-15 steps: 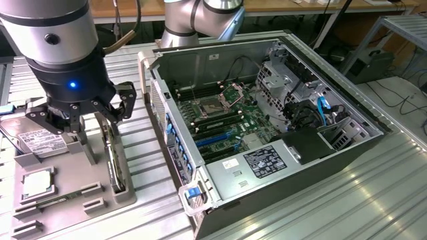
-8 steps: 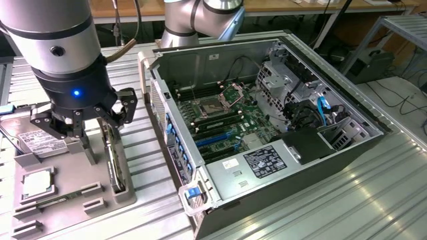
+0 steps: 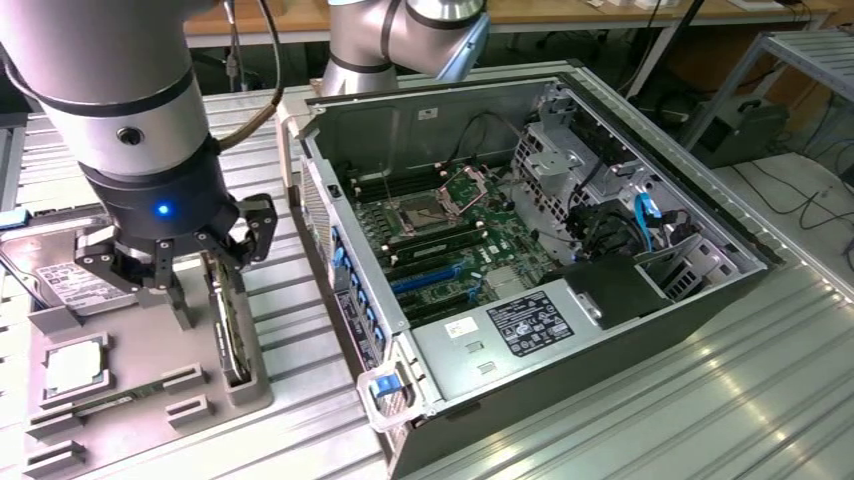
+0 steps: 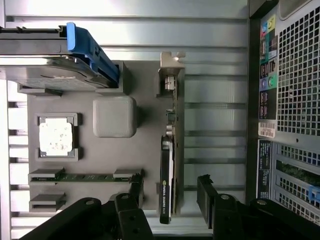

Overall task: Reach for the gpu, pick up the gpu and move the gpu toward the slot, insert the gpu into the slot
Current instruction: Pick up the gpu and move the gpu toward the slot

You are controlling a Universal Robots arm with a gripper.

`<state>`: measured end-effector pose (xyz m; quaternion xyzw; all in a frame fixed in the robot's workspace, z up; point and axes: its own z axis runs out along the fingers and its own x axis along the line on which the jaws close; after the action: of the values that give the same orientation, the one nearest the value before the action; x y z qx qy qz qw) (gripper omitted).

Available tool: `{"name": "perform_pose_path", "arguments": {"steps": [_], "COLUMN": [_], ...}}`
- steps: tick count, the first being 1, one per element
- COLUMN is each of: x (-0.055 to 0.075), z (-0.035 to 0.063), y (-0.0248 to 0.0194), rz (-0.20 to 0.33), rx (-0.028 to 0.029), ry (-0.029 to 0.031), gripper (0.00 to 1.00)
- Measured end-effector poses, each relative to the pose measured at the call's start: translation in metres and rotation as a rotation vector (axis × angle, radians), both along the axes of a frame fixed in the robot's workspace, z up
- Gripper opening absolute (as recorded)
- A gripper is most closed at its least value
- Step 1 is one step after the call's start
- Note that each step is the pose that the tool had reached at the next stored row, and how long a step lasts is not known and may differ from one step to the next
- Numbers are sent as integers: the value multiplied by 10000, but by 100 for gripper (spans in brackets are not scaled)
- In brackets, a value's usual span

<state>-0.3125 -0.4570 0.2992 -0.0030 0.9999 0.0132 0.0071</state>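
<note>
The gpu (image 3: 231, 322) stands on edge in a grey holder at the exterior view's left; it is a thin dark card (image 4: 167, 165) with a silver bracket at one end. My gripper (image 3: 200, 292) hangs just above it, open. In the wrist view the gripper (image 4: 170, 189) has one finger (image 4: 136, 186) on each side of the card, with a gap to the card on both sides. The slot (image 3: 427, 277), a long blue connector, lies on the green motherboard inside the open computer case (image 3: 667, 200) and holds nothing.
The grey fixture tray (image 3: 134, 350) also holds a silver hard drive (image 4: 47, 75) with a blue handle, a square processor chip (image 4: 56, 136) and a memory stick (image 4: 85, 176). The case's rear panel (image 4: 290, 95) stands close beside the tray. Ribbed metal table all round.
</note>
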Motion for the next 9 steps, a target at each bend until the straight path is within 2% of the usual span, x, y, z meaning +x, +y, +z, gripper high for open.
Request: {"name": "perform_pose_path", "arguments": {"steps": [9], "x": [0], "z": [-166], "y": [0], "rz": [-2], "rx": [-15], "ry": [1], "gripper": [56]}}
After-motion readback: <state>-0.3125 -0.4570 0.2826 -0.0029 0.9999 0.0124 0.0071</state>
